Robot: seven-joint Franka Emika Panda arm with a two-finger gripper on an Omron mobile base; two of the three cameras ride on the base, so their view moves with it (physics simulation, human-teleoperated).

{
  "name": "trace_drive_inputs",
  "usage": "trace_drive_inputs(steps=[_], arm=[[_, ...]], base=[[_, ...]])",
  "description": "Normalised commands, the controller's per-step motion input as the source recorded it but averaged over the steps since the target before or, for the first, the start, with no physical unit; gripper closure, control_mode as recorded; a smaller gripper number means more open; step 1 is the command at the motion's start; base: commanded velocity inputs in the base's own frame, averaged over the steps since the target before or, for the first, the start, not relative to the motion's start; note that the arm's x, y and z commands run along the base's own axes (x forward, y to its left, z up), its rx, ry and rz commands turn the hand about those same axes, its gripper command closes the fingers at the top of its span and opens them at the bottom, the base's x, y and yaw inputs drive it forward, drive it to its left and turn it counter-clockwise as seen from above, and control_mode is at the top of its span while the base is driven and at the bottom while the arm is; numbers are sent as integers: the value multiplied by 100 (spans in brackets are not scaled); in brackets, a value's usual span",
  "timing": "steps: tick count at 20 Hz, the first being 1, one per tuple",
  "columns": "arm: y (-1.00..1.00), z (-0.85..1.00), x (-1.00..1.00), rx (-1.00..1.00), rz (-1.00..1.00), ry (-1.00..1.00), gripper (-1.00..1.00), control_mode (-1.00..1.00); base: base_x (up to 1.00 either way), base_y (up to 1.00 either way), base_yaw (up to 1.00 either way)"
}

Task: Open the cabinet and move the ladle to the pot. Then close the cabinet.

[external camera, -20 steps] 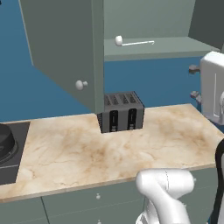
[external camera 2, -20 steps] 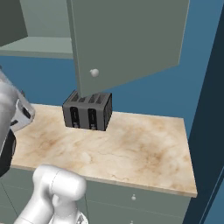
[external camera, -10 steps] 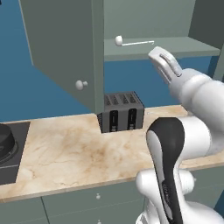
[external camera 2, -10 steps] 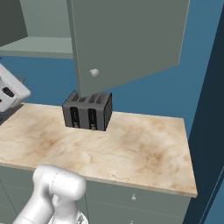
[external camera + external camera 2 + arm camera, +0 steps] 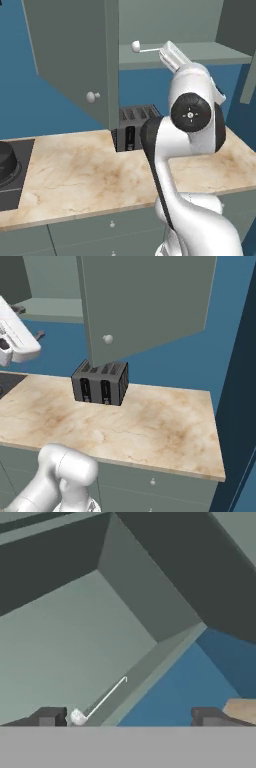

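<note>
The fingers (image 5: 129, 717) stand wide apart and hold nothing, aimed into the open cabinet (image 5: 75, 642). The ladle (image 5: 98, 702) lies on the cabinet shelf (image 5: 200, 51), its ball end just beside one finger tip, its handle reaching away between them.

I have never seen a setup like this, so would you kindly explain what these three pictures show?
It is a simulated kitchen. A white robot arm stands before a marble counter. Two pictures come from cameras behind it, left and right; the third looks along its pincer, which is open and holds nothing. The cabinet doors are open; the small white ladle lies on its shelf, just ahead of the pincer. On the counter sits a dark toaster. The dark pot is at the left edge.
</note>
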Motion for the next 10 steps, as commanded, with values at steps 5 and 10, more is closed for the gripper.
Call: trace_drive_inputs(steps=[5,10], arm=[[-45,11,43,-9,-40,0,-100,-100],[-58,12,26,-3,-34,3,-100,-100]], base=[[0,0,0],[0,0,0]])
